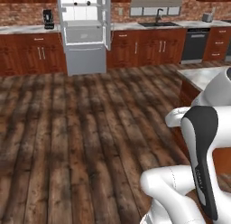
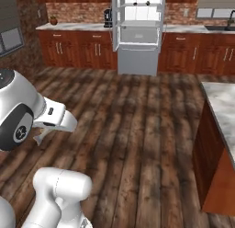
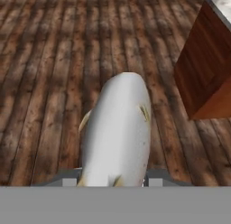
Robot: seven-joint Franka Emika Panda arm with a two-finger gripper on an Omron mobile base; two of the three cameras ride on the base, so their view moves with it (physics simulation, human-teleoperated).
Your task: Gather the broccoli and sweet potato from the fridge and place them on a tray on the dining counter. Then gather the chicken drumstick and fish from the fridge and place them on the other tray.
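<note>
No writing to read anywhere — cabinet fronts, fridge and counters all come up plain at this size. In the hand view the fish sits right between the gripper tips, its pale silver body clamped from both sides, jaws about half spread around it. Its long axis runs straight away from the hand, the rounded end pointing up the picture over the wooden floor, small yellowish fins showing on either flank. The near end of the fish drops out of sight at the bottom, and the finger tips themselves are mostly covered by it, just grey corners showing. The dining counter cuts in at upper right, only its brown side and a sliver of pale top visible. From the left base view the fridge stands far back, doors open, shelves too small to make out — a couple of dark specks on the top shelf, nothing more. The robot's arm blocks the lower right there.
</note>
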